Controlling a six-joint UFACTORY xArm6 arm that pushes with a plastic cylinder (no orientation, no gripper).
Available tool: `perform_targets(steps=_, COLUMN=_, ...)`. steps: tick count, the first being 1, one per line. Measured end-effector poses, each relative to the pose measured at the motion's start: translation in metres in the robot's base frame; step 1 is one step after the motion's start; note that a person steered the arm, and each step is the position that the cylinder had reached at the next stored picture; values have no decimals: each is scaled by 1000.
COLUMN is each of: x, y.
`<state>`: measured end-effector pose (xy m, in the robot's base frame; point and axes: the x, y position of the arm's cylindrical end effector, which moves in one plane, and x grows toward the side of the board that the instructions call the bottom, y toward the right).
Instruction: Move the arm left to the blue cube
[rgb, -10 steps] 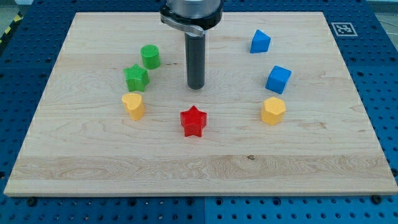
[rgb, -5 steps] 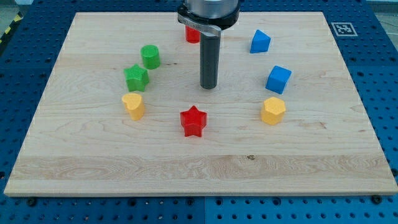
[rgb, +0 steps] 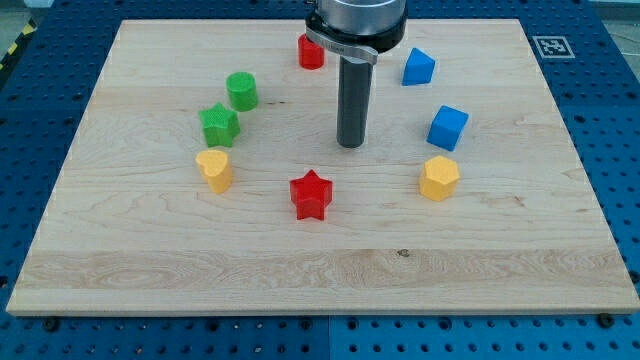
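The blue cube (rgb: 448, 127) sits on the wooden board (rgb: 320, 270) at the view's right. My tip (rgb: 351, 144) rests on the board near the middle, well to the left of the blue cube and a little below its level. Nothing lies between them. The tip touches no block. A red star (rgb: 311, 194) lies below and left of the tip.
Another blue block (rgb: 418, 66) sits above the cube, and a yellow block (rgb: 439, 177) just below it. A red block (rgb: 311, 51) is at the top beside the rod. A green cylinder (rgb: 241, 90), a green star (rgb: 219, 124) and a yellow block (rgb: 214, 169) stand at the left.
My tip has slid to the view's right, closing on the blue cube. The red block at the top has come out from behind the rod. No block has moved.
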<state>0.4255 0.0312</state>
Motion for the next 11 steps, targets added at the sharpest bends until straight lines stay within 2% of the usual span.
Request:
perform_targets(steps=7, x=-1, y=15)
perform_targets(steps=11, x=3, y=55)
